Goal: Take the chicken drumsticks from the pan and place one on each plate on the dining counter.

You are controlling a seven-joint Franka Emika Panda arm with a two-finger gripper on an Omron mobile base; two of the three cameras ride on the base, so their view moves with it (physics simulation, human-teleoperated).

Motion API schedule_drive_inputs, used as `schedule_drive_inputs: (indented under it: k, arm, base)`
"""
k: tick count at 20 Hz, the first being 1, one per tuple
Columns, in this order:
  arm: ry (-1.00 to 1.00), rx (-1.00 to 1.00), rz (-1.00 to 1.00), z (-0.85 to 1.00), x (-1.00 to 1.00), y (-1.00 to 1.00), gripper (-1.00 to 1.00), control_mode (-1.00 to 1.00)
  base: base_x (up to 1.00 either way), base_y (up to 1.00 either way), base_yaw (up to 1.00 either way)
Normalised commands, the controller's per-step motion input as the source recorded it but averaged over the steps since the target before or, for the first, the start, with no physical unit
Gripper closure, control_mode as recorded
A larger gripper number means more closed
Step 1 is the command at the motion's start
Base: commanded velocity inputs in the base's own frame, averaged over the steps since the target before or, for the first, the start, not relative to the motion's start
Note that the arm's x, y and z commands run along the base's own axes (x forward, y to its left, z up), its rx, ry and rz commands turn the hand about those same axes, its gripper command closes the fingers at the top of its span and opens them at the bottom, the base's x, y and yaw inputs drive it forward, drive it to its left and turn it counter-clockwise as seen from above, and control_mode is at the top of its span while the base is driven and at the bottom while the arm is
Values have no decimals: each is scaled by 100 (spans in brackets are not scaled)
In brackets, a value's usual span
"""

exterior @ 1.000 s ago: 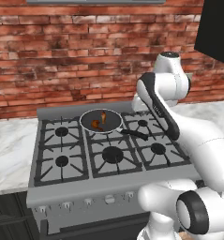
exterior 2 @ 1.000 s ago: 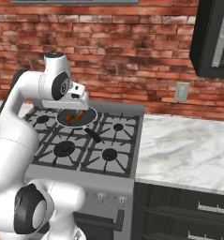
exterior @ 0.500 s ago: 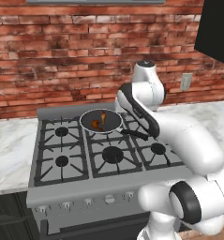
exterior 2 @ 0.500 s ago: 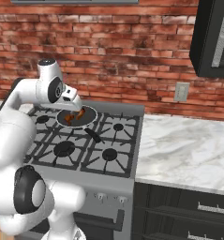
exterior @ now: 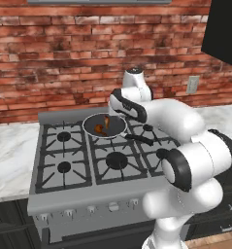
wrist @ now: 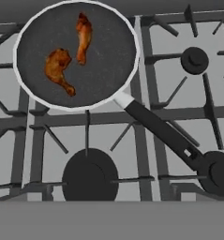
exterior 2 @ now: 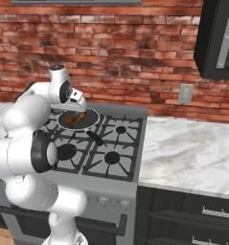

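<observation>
The white arm (exterior: 185, 141) rose from the near side of the grey gas stove (exterior: 64, 168), with its row of knobs (exterior: 91, 210) along the front edge, and reached forward over the burner grates. In the hand view, the nearest things were a round black burner cap (wrist: 90, 174) and the pan's long black handle (wrist: 165, 136), which ran diagonally across the grates away from the bowl. Beyond them sat the pan (wrist: 118, 51) on a rear burner, silvery rim around a dark inside. Both chicken drumsticks (wrist: 59, 68) lay in it, close together but apart, one stubby, the other longer and thinner (wrist: 83, 37). The gripper (exterior 2: 80, 103) hung above the pan with its jaws spread wide and nothing between them. To the right of the stove lay a marble counter (exterior 2: 192, 153) over black cabinets (exterior 2: 183, 220). Farthest back stood the red brick wall (exterior: 64, 58) with an outlet (exterior 2: 185, 94).
</observation>
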Motion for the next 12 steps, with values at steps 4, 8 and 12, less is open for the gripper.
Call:
schedule_drive_inputs:
  k: [4,8,12]
  arm:
    - [17,0,0,-25,86,4,-100,-100]
    - [17,3,0,-23,75,0,-100,-100]
    - [8,0,-2,-26,62,18,-100,-100]
  base:
    - [0,0,0]
    - [0,0,0]
    - [0,0,0]
